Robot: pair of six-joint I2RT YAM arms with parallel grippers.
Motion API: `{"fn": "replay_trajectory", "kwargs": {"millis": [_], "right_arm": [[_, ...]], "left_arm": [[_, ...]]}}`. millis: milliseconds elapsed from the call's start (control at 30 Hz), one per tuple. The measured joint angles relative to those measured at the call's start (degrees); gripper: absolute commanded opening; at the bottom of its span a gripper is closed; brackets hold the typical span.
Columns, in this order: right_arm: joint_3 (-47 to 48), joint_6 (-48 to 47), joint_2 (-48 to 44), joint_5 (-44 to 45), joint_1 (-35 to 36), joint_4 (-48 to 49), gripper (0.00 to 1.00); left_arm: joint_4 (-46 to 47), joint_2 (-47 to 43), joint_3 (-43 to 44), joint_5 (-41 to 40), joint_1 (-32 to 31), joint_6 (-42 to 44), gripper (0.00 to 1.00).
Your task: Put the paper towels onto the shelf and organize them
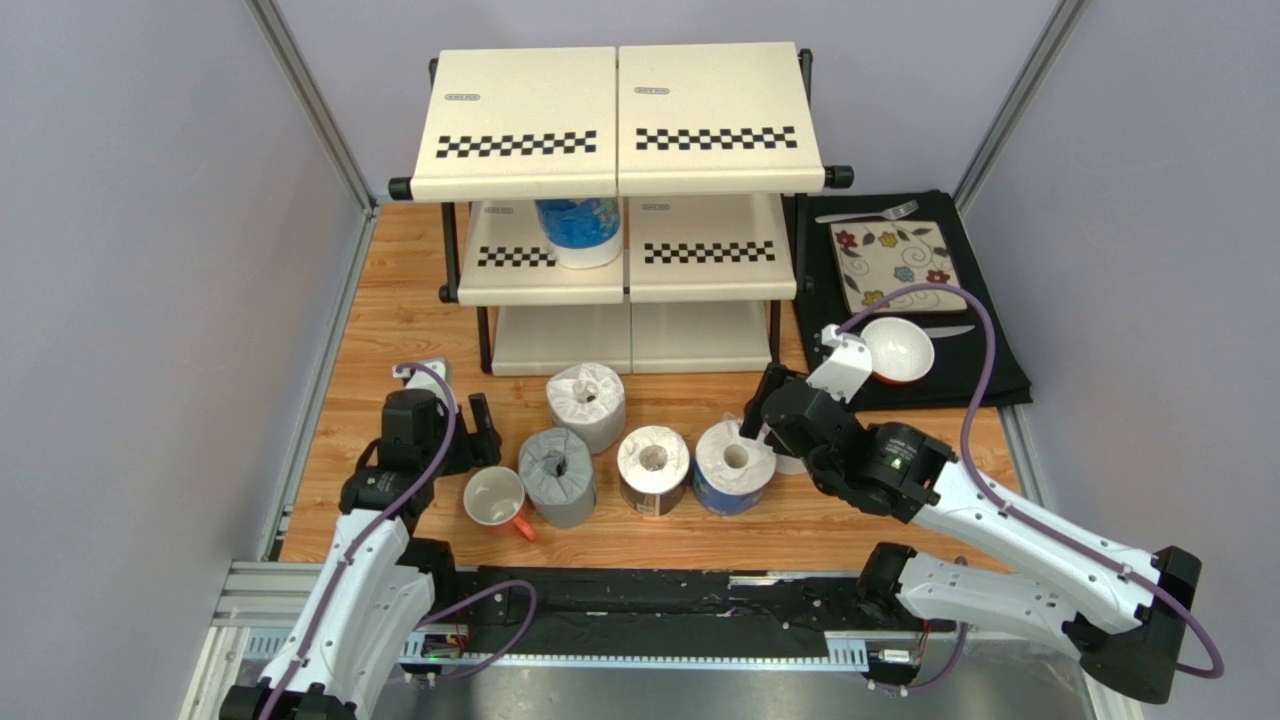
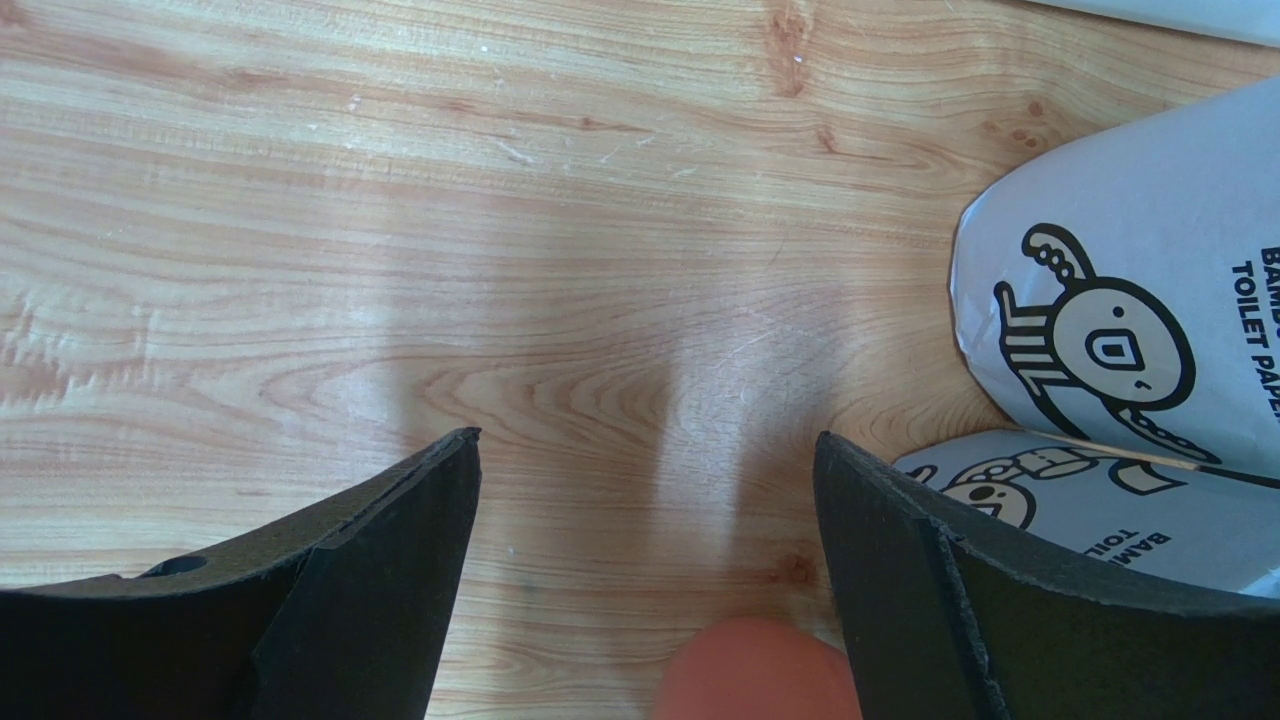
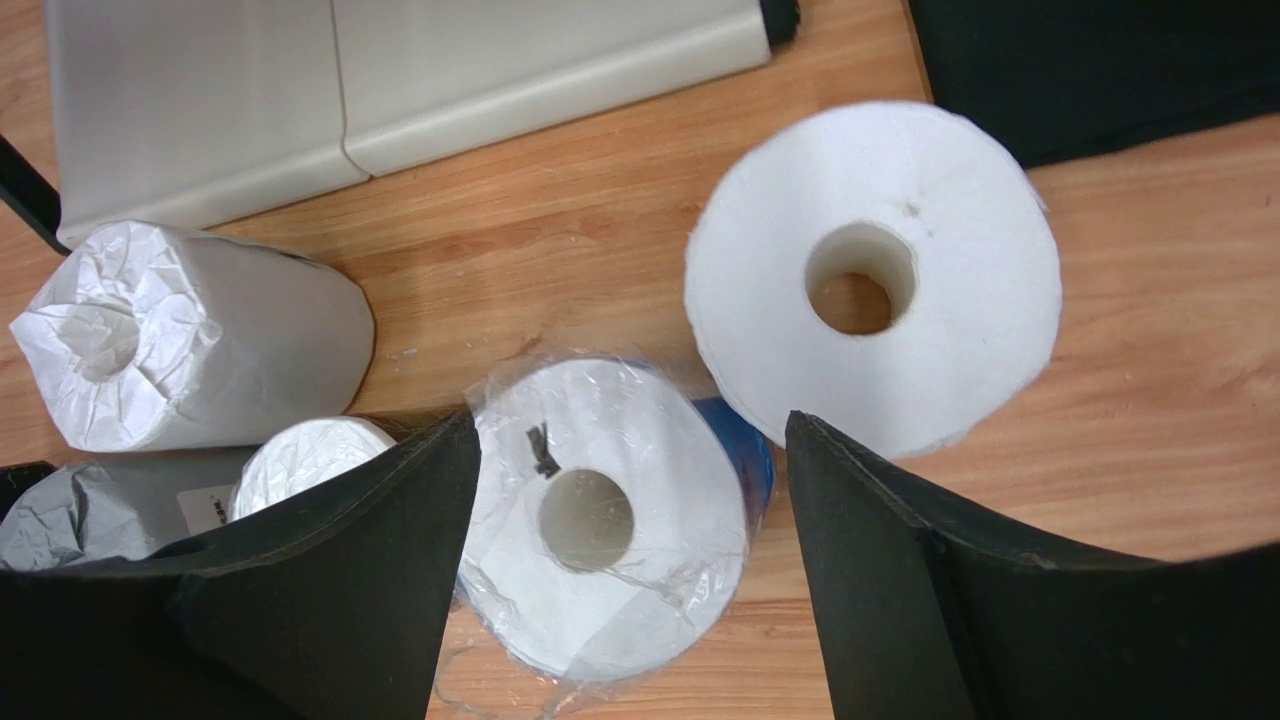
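Right gripper (image 3: 631, 435): spread wide, pinching nothing; its fingers hang either side of the blue-wrapped roll (image 3: 601, 518).
Blue-wrapped roll: upright on the bench (image 3: 601, 240), directly under the gripper, hollow core facing up.
Handling: likely light and soft. The loose, crinkled film looks slippery, and the paper would probably dent under a hard squeeze.
Hold: best taken across the round wall, low enough to catch paper rather than slack film, with gentle pressure.
Plain white roll (image 3: 872, 278): upright just outside one finger, near enough that it might be nudged on closing.
Other rolls: a white-wrapped roll (image 3: 196, 338) and two more stand outside the other finger.
Shelf (image 3: 451, 75): ahead of the gripper; one blue-printed roll (image 1: 579, 228) sits on its middle tier.
Left gripper (image 2: 646, 450): spread, empty, over bare bench.
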Motion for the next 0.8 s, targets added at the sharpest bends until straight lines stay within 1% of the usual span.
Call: {"fn": "replay_trajectory", "kwargs": {"millis": [167,333,533,800], "right_arm": [[-2.8,5.86,-2.67,-0.57,0.0,-2.73,0.77],[-3.82,9.49,-2.05,-2.34,0.0,-3.67,0.77],[-4.09,11.82,-0.96,-5.09,0.0,-4.04,0.77],[-6.23,12.72,-0.68,-7.72,0.0,-4.15,0.76]], "left_arm": [[-0.02,0.04,0.0,-0.13,-0.28,0.0,0.9],[-0.04,0.04,0.0,-0.24,-0.37,0.0,0.9],[-0.04,0.09,0.0,-0.28,-0.63,0.0,0.9],[-0.11,0.2,0.0,-0.39,-0.7,0.0,0.9]]}}
